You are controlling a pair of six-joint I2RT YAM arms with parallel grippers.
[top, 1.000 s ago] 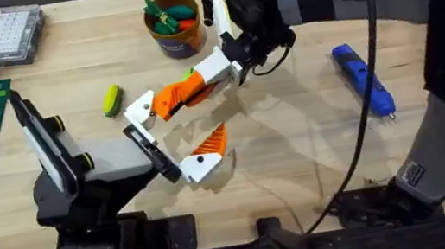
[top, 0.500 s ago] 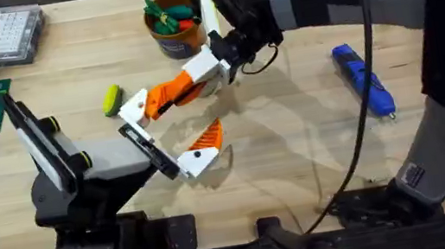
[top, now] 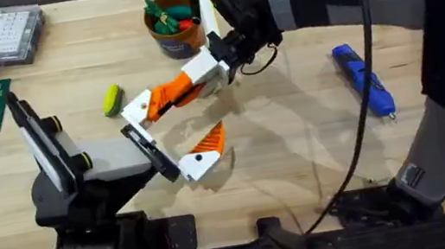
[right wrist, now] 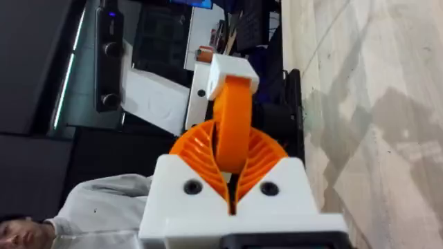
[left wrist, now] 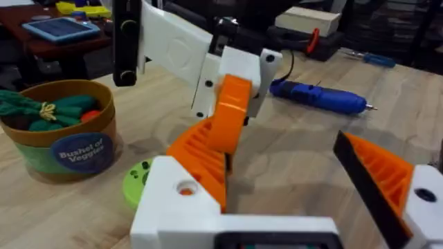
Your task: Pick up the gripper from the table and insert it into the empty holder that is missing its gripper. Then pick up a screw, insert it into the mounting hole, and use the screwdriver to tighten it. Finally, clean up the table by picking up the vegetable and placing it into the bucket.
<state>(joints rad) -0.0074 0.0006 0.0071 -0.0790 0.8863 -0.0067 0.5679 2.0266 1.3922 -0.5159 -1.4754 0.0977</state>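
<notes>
Carrying gripper (top: 168,97) clamped in right hand (top: 213,66) — shifted toward 10 o'clock, plate now nearing holder (top: 140,145); left hand (top: 197,159) state unclear.

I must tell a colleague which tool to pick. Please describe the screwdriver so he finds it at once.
On the right part of the wooden table, the screwdriver lies flat and alone. It is bright blue and pen-shaped, with a thin metal tip; nothing else near it is blue.
</notes>
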